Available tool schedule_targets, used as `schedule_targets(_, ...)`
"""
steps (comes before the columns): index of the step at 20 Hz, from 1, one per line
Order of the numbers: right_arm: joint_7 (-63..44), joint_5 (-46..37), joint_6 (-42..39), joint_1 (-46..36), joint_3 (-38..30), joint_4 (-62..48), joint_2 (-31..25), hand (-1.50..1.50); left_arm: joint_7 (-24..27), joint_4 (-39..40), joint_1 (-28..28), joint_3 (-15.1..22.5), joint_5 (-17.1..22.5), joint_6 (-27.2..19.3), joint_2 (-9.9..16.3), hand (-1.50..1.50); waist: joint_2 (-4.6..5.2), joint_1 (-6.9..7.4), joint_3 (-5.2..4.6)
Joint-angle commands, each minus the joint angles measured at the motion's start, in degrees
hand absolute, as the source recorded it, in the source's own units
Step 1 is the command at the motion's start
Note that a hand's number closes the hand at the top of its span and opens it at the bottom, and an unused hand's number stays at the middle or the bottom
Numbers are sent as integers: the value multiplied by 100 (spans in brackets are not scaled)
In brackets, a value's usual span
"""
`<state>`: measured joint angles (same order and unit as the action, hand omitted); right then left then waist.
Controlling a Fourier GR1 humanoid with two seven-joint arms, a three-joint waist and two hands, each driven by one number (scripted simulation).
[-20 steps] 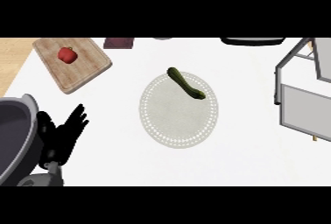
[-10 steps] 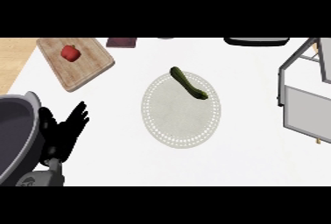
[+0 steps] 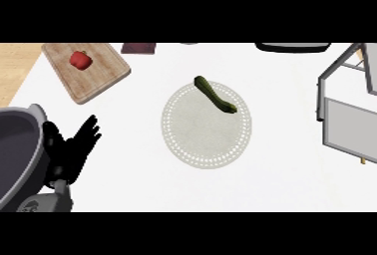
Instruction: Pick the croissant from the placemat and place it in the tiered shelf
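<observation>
Head view: left hand (image 3: 71, 152) open, fingers up, beside grey pot (image 3: 16, 149); up and right, dark green curved item (image 3: 214, 94) on round placemat (image 3: 206, 132); farther right, tiered shelf (image 3: 350, 102); cutting board (image 3: 87, 69) with red item (image 3: 81, 60) above.

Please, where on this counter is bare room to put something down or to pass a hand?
Bare counter lies between the round placemat and the tiered shelf, and along the near edge below the placemat. A narrower strip runs between the left hand and the placemat. The far-left is crowded: cutting board with a red item. A dark green item lies on the placemat.
</observation>
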<state>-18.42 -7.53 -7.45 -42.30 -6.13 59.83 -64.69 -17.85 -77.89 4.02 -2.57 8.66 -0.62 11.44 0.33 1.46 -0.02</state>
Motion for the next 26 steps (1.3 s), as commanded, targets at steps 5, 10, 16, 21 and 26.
schedule_targets(5,1060,-763,200,-981,145,-1415,546,150,309,424,32,-159,-21,162,41,0,14,24,1)
schedule_targets(10,1532,-851,0,-904,-170,-1854,444,150,159,112,-90,-139,-65,88,-19,0,-10,-48,2)
schedule_targets(16,1147,-1201,-72,-687,76,-1174,627,150,326,294,-66,-55,-305,-100,-198,0,-32,-126,-2)
schedule_targets(21,1058,-471,294,-1157,-961,-2063,558,-150,94,86,-68,-78,-158,-10,-164,0,-18,-90,3)
schedule_targets(26,944,19,220,-1519,-1457,-2258,617,-150,378,350,-109,-133,-208,25,-179,0,-14,-84,1)
